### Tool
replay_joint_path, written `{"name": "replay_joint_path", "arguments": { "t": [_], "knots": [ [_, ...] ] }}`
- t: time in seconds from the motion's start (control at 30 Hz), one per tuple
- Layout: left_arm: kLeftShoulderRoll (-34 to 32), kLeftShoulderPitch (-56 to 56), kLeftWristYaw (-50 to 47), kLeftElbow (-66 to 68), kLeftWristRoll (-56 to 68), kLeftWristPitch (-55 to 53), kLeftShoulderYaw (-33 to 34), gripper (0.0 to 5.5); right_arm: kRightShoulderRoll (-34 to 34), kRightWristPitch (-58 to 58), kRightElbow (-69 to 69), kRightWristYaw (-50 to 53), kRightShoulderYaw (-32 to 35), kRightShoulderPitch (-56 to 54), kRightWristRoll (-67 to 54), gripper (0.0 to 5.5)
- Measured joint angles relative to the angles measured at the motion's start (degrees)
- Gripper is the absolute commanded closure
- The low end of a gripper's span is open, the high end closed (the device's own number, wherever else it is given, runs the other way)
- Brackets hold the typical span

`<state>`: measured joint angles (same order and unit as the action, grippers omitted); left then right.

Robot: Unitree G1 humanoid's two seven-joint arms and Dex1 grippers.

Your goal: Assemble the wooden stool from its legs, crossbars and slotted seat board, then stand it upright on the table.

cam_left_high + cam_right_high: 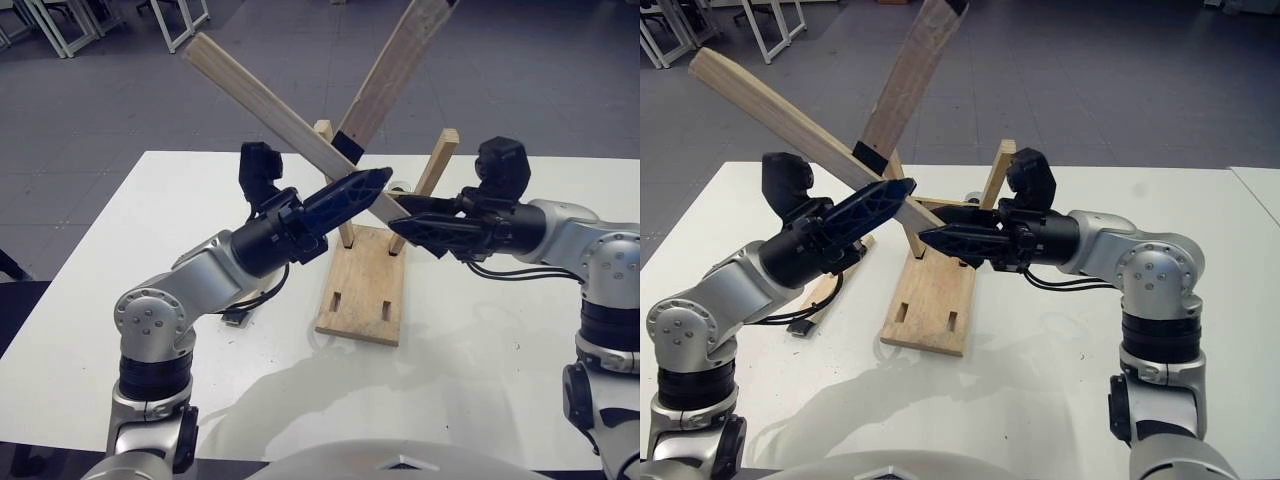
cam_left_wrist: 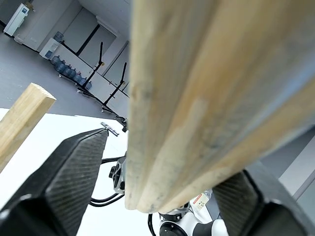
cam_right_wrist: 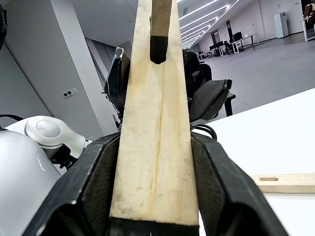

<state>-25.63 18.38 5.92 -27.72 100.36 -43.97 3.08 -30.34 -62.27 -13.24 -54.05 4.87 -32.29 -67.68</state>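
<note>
Well, the right arm holds timber up over the middle of the white table [image 1: 150,220], and the two pieces meet like a T. The left gripper [image 1: 365,188] is still open, by the lower end of a long, browner wooden bar [image 1: 400,60] with a black band at that end. The right gripper [image 1: 395,212] pinches the lower end of a long, pale wooden bar [image 1: 260,100], which slants up towards the robot's left, in front of the banded one. Under the join lies the flat, pale wooden seat board [image 1: 360,290] with its rectangular slots. Two thin wooden sticks [image 1: 437,160] rise from its far end, leaning apart.

From where I stand, the bars look stiff and light, but they are long, and the pale one is gripped right at one end. It acts as a lever: a small wrist turn would swing the far tip widely, and smooth wood may swivel between the pads. A hold close to the end that goes into a slot, as the right gripper has, seems right for steering it in. The seat board lies loose, so I'd expect it to slide or tip if a bar pushes sideways.
</note>
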Motion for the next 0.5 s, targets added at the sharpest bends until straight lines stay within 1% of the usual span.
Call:
{"name": "replay_joint_path", "arguments": {
  "t": [0.17, 0.43, 0.47, 0.5],
  "knots": [
    [-0.75, 0.39, 0.85, -0.02, -0.18, -0.24, 0.05, 3.27, 0.00, 0.02, 0.36, 0.01, -0.05, 0.00, 0.37, 3.43],
    [-0.85, 0.45, 2.94, 0.81, -5.51, -0.14, 0.07, 3.39, 0.19, -0.07, 0.22, 2.14, -0.31, 0.72, 0.44, 3.43],
    [-0.85, 0.45, 3.26, 1.18, -5.71, -0.32, 0.07, 3.40, 0.18, -0.07, 0.16, 2.18, -0.32, 0.94, 0.44, 3.05],
    [-0.85, 0.44, 3.56, 1.63, -5.84, -0.62, 0.07, 3.41, 0.16, -0.06, 0.08, 2.16, -0.37, 1.31, 0.44, 2.93]
  ]
}}
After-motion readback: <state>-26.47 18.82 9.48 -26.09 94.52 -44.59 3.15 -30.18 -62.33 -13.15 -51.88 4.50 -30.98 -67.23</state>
